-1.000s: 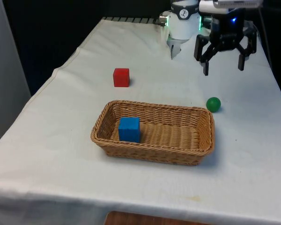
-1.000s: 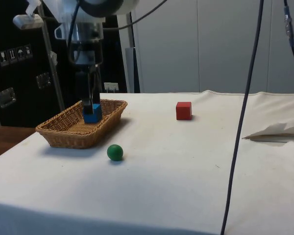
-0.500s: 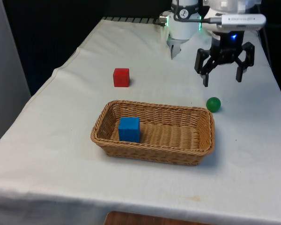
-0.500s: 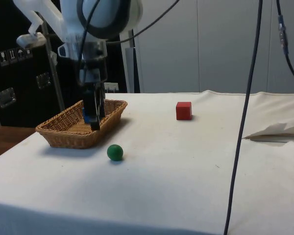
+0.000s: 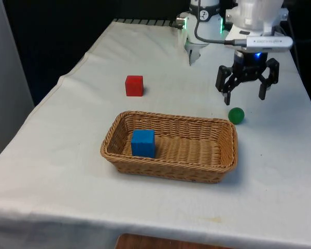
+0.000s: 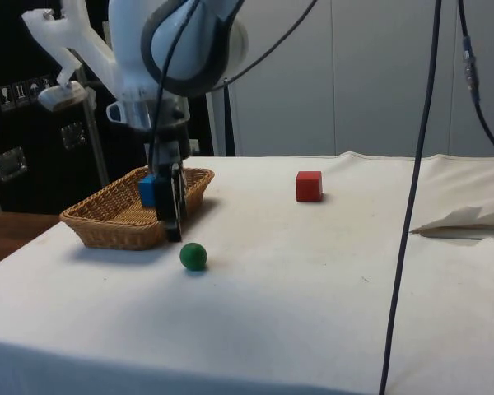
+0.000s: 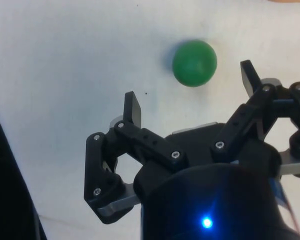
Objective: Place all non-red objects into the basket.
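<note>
Three objs on worktop [image 5: 57, 171] w/ white cloth: green ball [image 5: 236, 115], blue cube [image 5: 143, 143], red cube [image 5: 134, 85]. Blue cube sits inside wicker basket [image 5: 217, 168], at its end toward front view's left. Green ball is on the cloth just outside basket's far corner on front view's right, not touching it. Claw [image 5: 245, 96] is released, fingers spread wide, nothing held, nearly straight above the ball, slightly off-centre per wrist view [image 7: 194, 63]. Red cube is on the cloth well apart from the claw, beyond basket's far rim.
</note>
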Controlling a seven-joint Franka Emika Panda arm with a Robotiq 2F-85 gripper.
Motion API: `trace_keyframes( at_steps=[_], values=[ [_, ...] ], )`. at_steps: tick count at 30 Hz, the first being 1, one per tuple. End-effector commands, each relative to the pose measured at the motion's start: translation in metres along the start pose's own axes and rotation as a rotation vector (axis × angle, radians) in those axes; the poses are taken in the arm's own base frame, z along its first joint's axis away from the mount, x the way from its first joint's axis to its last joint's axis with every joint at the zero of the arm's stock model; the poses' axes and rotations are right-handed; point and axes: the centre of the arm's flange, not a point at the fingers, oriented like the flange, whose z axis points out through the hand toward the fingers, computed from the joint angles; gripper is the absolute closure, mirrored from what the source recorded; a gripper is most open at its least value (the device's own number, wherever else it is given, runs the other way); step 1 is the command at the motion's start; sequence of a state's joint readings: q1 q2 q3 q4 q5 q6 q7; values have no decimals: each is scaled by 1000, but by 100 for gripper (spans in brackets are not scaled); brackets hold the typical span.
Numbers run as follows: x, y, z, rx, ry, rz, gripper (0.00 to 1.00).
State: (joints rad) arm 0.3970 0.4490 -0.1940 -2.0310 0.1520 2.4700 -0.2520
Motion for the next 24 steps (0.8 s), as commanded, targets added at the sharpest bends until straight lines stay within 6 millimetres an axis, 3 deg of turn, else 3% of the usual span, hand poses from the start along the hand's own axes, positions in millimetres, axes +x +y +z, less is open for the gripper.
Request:
trace_keyframes(
  at_steps=[1,24],
  values=[
    [-1,-1,4,-3,4,-4,0],
    [-5,2,53,-28,-39,-33,0]
  ],
)
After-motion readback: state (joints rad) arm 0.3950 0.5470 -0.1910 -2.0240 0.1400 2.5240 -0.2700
